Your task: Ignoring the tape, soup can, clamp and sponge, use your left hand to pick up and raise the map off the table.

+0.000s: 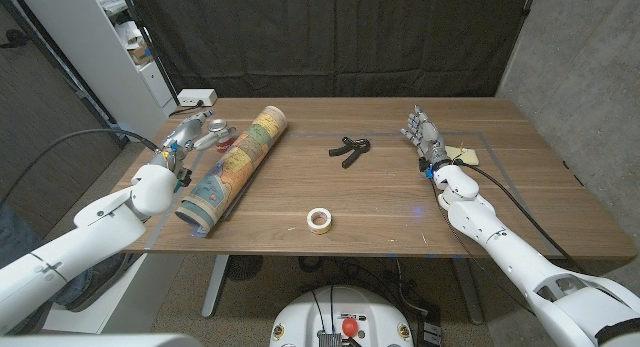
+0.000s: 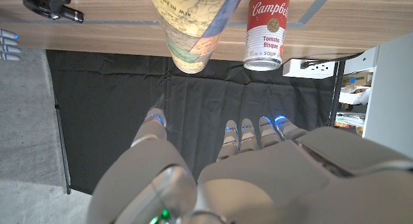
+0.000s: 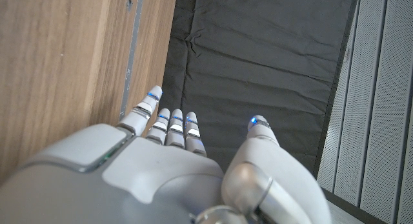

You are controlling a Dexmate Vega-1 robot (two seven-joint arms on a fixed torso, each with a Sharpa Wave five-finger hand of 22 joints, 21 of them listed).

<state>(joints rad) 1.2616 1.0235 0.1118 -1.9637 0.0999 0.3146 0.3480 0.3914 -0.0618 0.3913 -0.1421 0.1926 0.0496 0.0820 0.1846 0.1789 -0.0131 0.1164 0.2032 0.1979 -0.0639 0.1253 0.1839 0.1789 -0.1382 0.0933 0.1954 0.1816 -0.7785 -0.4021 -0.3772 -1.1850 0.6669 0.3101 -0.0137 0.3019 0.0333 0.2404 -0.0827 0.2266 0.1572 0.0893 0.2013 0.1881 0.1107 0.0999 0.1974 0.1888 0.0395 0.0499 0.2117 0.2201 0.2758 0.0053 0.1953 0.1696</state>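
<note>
Closest to the head camera, at the near edge of the table (image 1: 400, 202), lies a small roll of tape (image 1: 319, 219), and it is well apart from both of our hands. Going from left to right, we first see our left hand (image 1: 188, 137), at the far left part of the table; its fingers (image 2: 248, 135) are stretched out and a little apart, and it holds nothing. In the left wrist view the fingertips point past the table's far edge, toward a black curtain (image 2: 116, 101). Just beside this hand, on the side toward the table's middle, lies the map (image 1: 236, 165): it is a rolled tube printed with pale land and sea colours, and it lies on the wood on a slant, one end far from us and the other end near the front edge beside our left forearm. Between the hand and the far end of the map is the soup can (image 2: 265, 30), a red and white can; whether it touches our fingers we cannot tell. Further to the right, past the map and apart from it, a black clamp (image 1: 349, 149) lies on the wood. Then comes our right hand (image 1: 421, 132), fingers open and slightly spread, nothing in it. Just beside it, on its outer side, we see a pale yellow sponge (image 1: 462, 155), partly hidden by the wrist.
</note>
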